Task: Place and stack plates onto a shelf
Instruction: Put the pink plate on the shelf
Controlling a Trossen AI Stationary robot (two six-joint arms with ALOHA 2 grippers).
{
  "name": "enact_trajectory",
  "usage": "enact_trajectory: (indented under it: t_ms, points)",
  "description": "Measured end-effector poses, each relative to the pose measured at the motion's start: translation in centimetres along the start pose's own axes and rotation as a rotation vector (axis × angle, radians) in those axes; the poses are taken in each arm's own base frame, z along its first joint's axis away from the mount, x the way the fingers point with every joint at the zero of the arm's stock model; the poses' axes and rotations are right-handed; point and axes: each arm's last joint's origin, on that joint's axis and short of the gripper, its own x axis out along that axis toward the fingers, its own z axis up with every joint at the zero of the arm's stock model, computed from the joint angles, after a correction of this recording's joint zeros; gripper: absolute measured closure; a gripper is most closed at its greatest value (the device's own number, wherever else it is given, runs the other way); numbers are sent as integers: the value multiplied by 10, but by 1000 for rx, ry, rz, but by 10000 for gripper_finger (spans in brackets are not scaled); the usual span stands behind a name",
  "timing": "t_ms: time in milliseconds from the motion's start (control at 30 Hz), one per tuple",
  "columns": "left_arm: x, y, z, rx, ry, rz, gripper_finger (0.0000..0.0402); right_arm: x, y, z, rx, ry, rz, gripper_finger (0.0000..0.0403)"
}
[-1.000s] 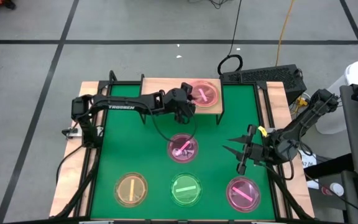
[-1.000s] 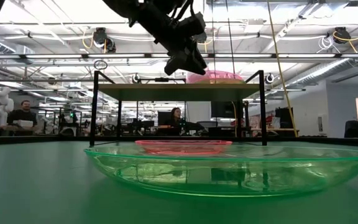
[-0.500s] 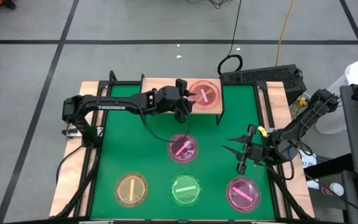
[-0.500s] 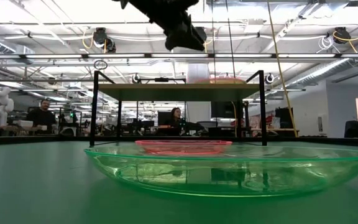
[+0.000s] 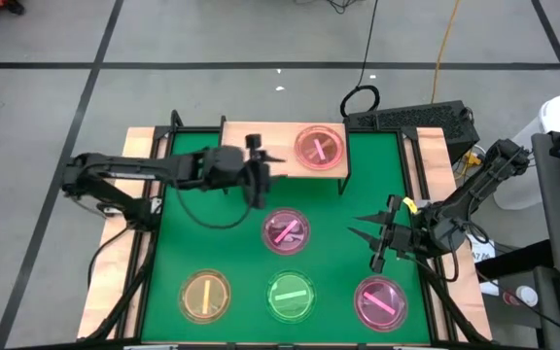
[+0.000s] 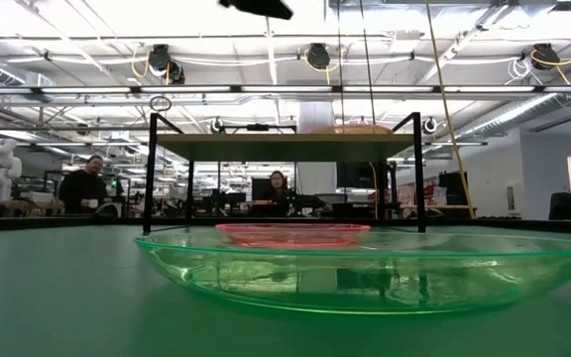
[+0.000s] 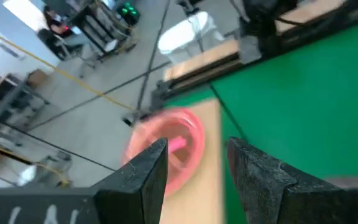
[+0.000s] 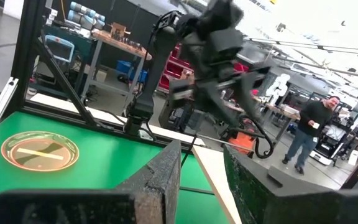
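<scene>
A pink plate (image 5: 318, 148) lies flat on the right half of the wooden shelf (image 5: 261, 136); the left wrist view shows this plate (image 7: 166, 146) beyond my fingers. On the green mat lie a second pink plate (image 5: 286, 230), an orange plate (image 5: 205, 295), a green plate (image 5: 291, 295) and a third pink plate (image 5: 379, 300). My left gripper (image 5: 263, 173) is open and empty, raised near the shelf's front edge, left of the shelf plate. My right gripper (image 5: 358, 229) hovers open and empty over the mat's right side.
The shelf's left half (image 5: 246, 134) is bare wood. Its thin black legs (image 6: 151, 174) stand on the mat near the far edge. The green plate (image 6: 365, 268) fills the low view's foreground. A cable loop (image 5: 360, 100) and a dark box (image 5: 416, 122) lie beyond the table. People sit in the room behind.
My left gripper has drawn back from the pink plate on the shelf toward the table's left and has risen, almost leaving the low view at the top. The plate has settled flat on the shelf. My right arm has kept still.
</scene>
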Motion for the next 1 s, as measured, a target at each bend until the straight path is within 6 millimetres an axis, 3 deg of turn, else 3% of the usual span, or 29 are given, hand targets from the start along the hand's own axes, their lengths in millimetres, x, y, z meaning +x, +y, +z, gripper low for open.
enact_trajectory:
  t_ms: [300, 533, 1000]
  points:
    - [-37, -41, -68, -244, -253, 41, 229, 0, 0, 0, 10, 2, -1, 298]
    - [-54, -61, -97, -345, -393, 36, 229, 4, -2, -4, 27, 23, -18, 298]
    - [-56, -67, -102, -338, -407, 26, 229, 28, -14, -21, 62, 120, -141, 298]
